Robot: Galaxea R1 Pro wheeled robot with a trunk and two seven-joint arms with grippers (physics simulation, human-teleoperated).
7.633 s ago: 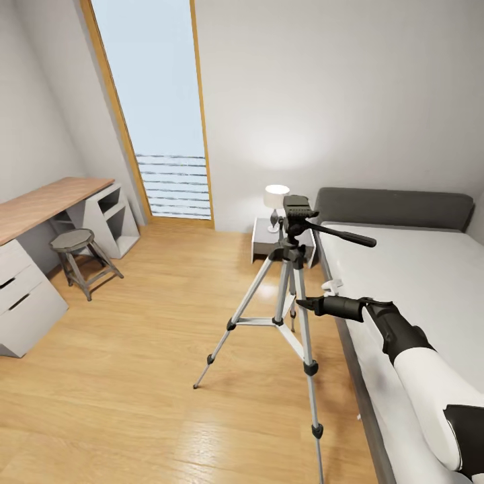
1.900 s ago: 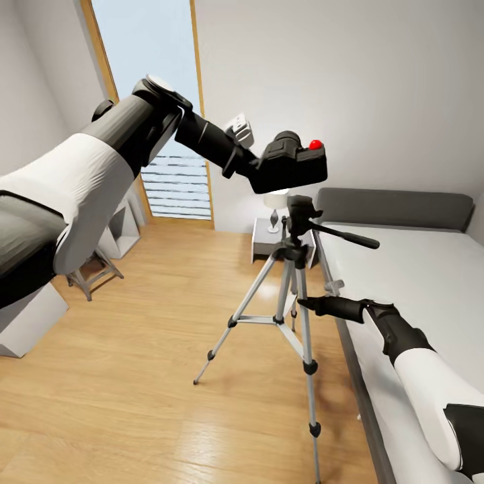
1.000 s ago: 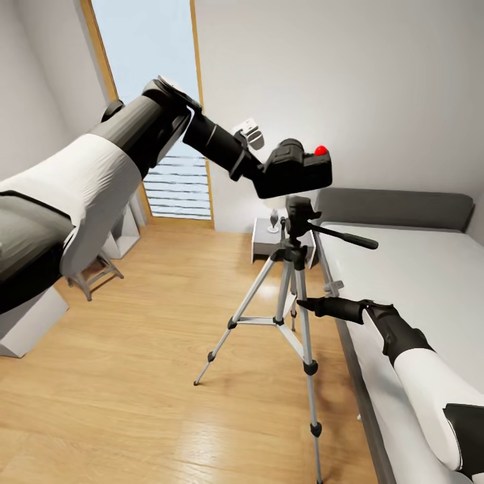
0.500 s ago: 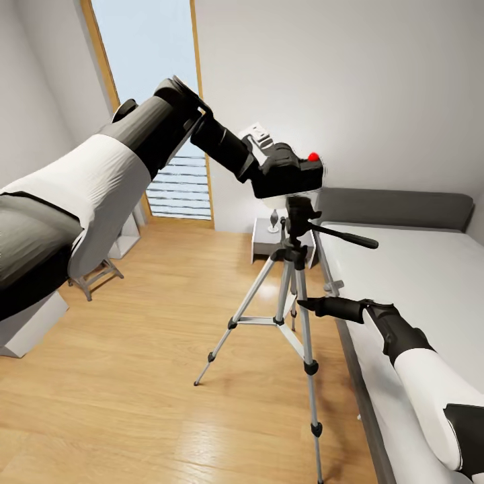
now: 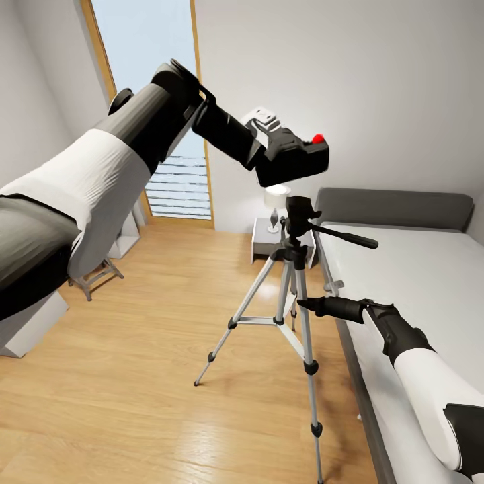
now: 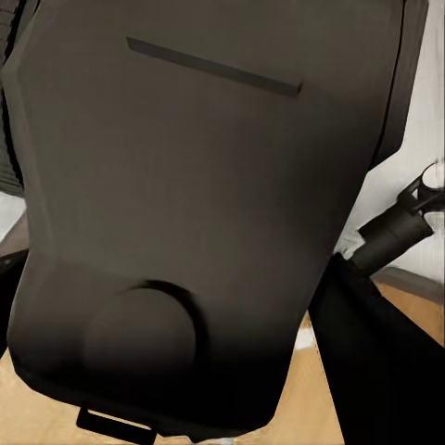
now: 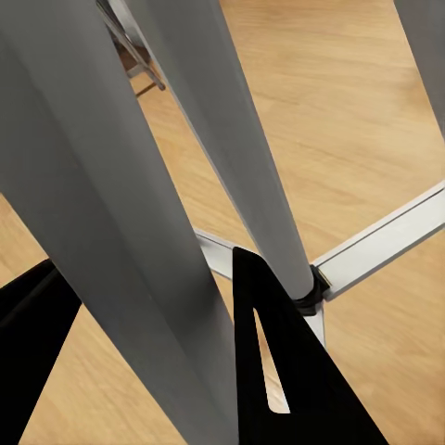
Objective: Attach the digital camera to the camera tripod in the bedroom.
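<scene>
Bedroom, wood floor (image 5: 134,336), bed (image 5: 417,269) alongside. Tripod (image 5: 290,296) stands upright beside the bed. Left gripper (image 5: 269,144) pinches the camera (image 5: 292,161) and holds it tilted, just above the tripod head and apart from it, evidently for lowering onto the mount. Right gripper (image 5: 304,304) sits at a tripod leg, fingers spread astride it, likely to steady the stand.

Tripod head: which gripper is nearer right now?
Left. The left gripper holds the digital camera just above the tripod head, not seated. The right gripper sits lower, at a leg of the camera tripod.
</scene>
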